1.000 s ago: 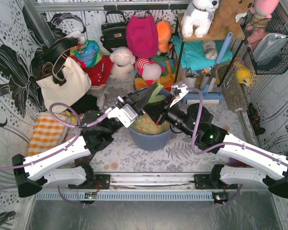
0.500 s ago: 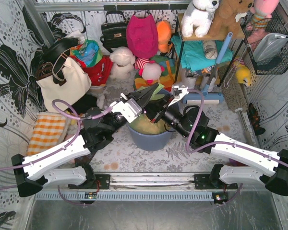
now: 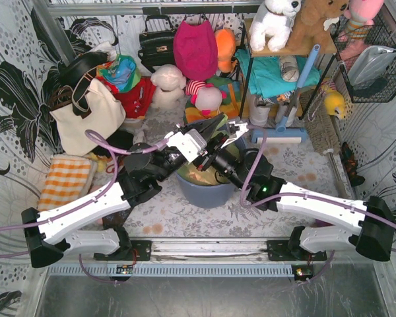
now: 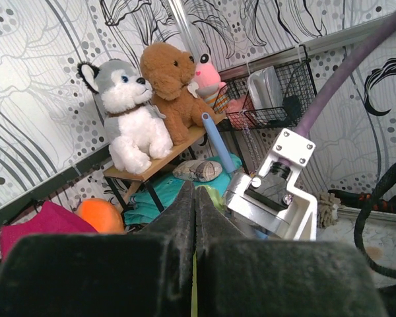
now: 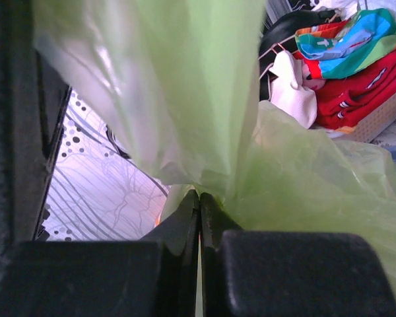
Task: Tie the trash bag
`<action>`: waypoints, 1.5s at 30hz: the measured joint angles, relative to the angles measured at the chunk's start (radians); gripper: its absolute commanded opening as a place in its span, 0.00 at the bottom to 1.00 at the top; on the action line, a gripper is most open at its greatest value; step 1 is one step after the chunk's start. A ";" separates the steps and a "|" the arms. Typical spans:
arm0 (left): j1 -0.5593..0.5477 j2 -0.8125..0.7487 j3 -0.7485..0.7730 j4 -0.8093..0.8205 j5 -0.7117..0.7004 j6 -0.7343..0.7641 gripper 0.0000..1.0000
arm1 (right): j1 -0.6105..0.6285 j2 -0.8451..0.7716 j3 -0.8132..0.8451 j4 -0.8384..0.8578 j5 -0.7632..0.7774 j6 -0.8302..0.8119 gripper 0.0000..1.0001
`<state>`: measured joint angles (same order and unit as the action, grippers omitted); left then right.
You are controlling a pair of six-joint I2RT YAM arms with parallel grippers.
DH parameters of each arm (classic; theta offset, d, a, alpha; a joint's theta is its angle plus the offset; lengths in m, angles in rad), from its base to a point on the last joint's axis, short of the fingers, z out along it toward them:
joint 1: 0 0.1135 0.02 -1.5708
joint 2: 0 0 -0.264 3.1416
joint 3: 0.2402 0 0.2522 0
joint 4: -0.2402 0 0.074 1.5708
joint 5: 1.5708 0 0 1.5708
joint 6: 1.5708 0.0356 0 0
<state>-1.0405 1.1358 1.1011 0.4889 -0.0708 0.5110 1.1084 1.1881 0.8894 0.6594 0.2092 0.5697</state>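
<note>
– Are the left fingers [image 4: 179,221] shut?
– Yes, pressed together, with a lime sliver of the trash bag [image 5: 185,86] caught between them
– And the right fingers [image 5: 182,228]?
– Clamped on a bunched fold of it
– Where's the bag?
– In the blue-grey bin [image 3: 208,191] on the table [image 3: 178,214], top gathered above the rim

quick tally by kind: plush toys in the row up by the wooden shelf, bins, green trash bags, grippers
plush toys: 3 (husky, brown bear, pink toy)
bin: 1
trash bag: 1
grippers: 2 (left gripper, right gripper)
total: 7
</note>
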 measured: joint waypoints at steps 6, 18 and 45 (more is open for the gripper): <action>0.000 -0.008 0.000 -0.027 0.012 -0.039 0.02 | 0.023 0.065 -0.003 0.136 0.101 -0.013 0.00; 0.000 -0.093 -0.002 -0.062 0.029 -0.097 0.27 | 0.050 0.167 -0.018 0.391 0.391 -0.110 0.00; 0.522 -0.145 0.004 -0.382 0.145 -0.709 0.64 | 0.070 0.142 -0.071 0.454 0.599 -0.216 0.00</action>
<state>-0.5182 0.9909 1.1049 0.1066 0.0738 -0.1978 1.1782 1.3304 0.8185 1.1133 0.8085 0.3534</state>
